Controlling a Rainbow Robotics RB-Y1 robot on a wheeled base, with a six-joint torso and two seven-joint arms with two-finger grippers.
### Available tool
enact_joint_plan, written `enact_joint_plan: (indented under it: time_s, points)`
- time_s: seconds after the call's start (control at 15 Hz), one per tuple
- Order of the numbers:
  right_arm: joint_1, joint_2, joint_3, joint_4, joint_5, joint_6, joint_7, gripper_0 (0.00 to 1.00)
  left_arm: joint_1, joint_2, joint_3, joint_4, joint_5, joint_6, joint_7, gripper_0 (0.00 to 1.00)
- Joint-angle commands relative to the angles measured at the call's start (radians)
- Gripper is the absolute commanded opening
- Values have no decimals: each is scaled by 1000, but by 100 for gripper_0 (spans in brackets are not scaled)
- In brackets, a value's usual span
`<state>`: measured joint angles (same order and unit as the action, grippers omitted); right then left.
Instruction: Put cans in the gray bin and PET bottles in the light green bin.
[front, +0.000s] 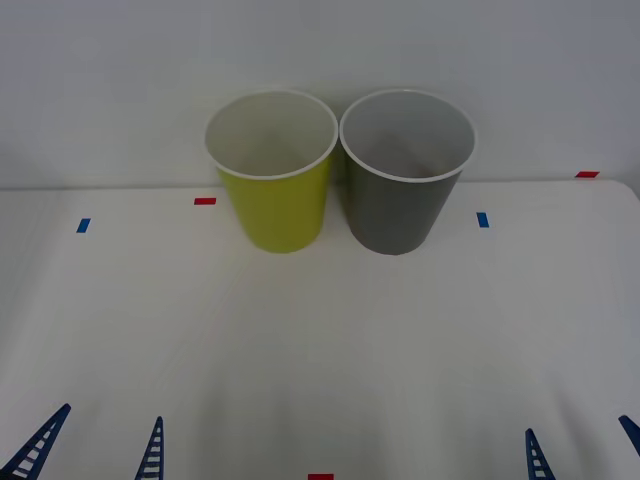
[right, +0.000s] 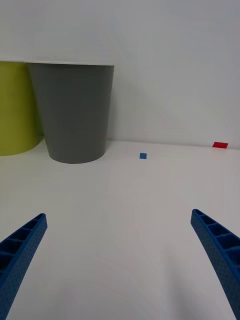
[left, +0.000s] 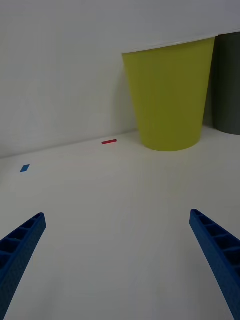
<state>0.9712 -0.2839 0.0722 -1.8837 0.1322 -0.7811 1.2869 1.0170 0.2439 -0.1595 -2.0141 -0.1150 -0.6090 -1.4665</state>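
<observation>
Standing side by side at the table's (front: 320, 380) far edge, light green bin (front: 275, 205) left, gray bin (front: 400, 215) right. Left gripper (front: 95, 450) and right gripper (front: 580, 450) hover low near the front edge, fingers spread wide, holding nothing.

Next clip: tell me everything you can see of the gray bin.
The gray bin is a tall round container that tapers toward its base, dark gray outside with a thin white rim and a pale inside, plastic by its look. It stands upright and open-topped at the far side of the white table, close to the wall, right beside the light green bin on the robot's right of it. What shows of its inside holds nothing. No gripper touches it.
</observation>
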Motion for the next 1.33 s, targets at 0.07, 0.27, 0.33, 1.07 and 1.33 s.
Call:
enact_joint_plan:
  time_s: [0.07,0.27,0.33,1.07,1.33]
  points:
    - [0,0,0,0,0,0,0,100,0,0,0,0,0,0,0,100]
    - [0,0,0,0,0,0,0,100,0,0,0,0,0,0,0,100]
    - [0,0,0,0,0,0,0,100,0,0,0,0,0,0,0,100]
    - [0,0,0,0,0,0,0,100,0,0,0,0,0,0,0,100]
    - [0,0,0,0,0,0,0,100,0,0,0,0,0,0,0,100]
